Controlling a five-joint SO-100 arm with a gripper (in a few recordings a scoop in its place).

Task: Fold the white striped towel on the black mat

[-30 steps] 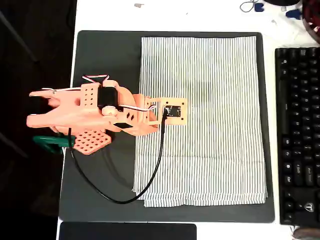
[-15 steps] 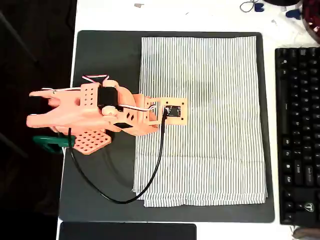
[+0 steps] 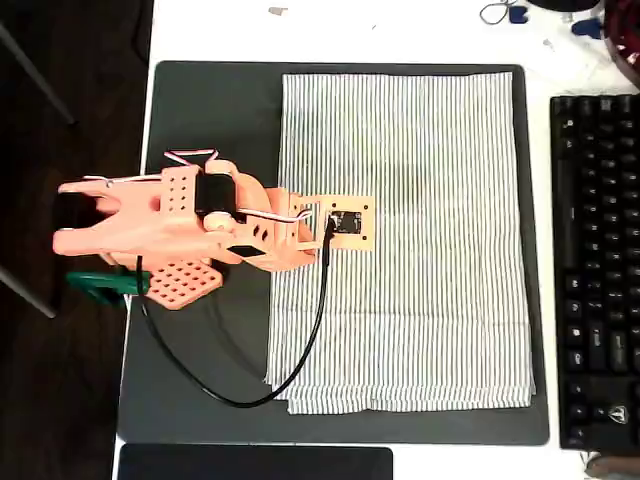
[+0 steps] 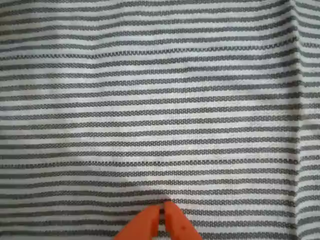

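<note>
With its orange tips pressed together and holding nothing, the end effector [image 4: 162,220] hangs over the white striped towel [image 3: 405,240], which lies flat and folded over beneath it on the black mat [image 3: 210,110]. Step looks like pre-grasp; next it probably needs to open and reach a towel edge, likely the near one just behind it.

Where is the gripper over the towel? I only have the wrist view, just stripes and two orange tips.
Observer: In the overhead view the arm's camera end sits over the left part of the white striped towel, about midway up it.
Operator: Is the towel folded yet?
Observer: It lies flat and folded over on the black mat, toward the mat's right side.
Operator: Anything close to the mat?
Observer: A black keyboard lies just right of it.
Operator: Fingers shut?
Observer: In your wrist view the gripper tips meet, with no cloth pinched between them.
</note>
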